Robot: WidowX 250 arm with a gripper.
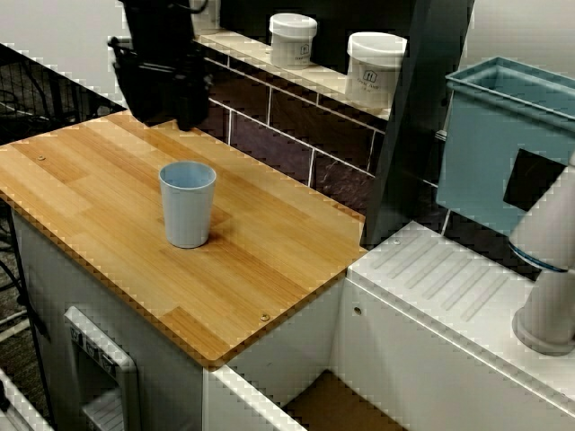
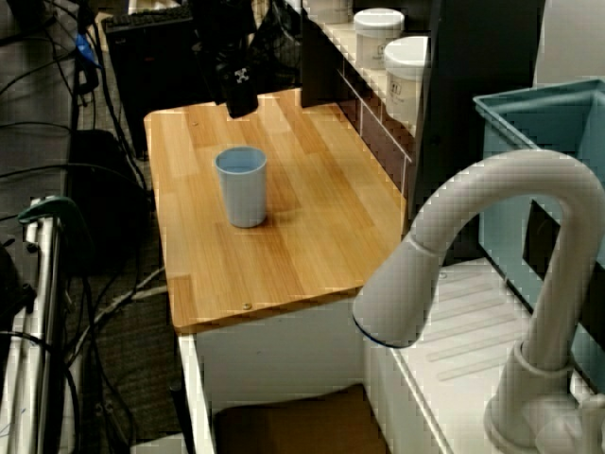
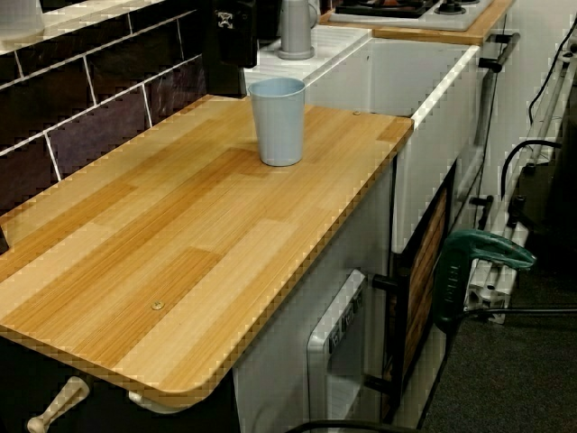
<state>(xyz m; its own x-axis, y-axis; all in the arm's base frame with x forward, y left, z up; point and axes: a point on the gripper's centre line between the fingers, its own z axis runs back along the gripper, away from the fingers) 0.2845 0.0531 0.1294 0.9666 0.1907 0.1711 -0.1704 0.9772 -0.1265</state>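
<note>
A light blue cup (image 1: pixel 188 205) stands upright on the wooden counter (image 1: pixel 99 242), roughly at its middle. It shows again in the view from over the faucet (image 2: pixel 242 186) and in the view along the counter (image 3: pixel 278 122). My black gripper (image 1: pixel 187 115) hangs above the counter's far back corner, behind and to the left of the cup and well apart from it. From over the faucet the gripper (image 2: pixel 240 102) is a dark mass past the cup, touching nothing. Its fingers merge into that dark shape, so their gap is hidden. I cannot make it out in the view along the counter.
Two white lidded jars (image 1: pixel 293 39) (image 1: pixel 375 69) sit on a tiled ledge behind the counter. A dark post (image 1: pixel 409 126) rises at the counter's right end. Beyond it are a white drainboard (image 1: pixel 449 287), a teal bin (image 1: pixel 503 144) and a white faucet (image 2: pixel 473 246). Cables cover the floor (image 2: pixel 85 312).
</note>
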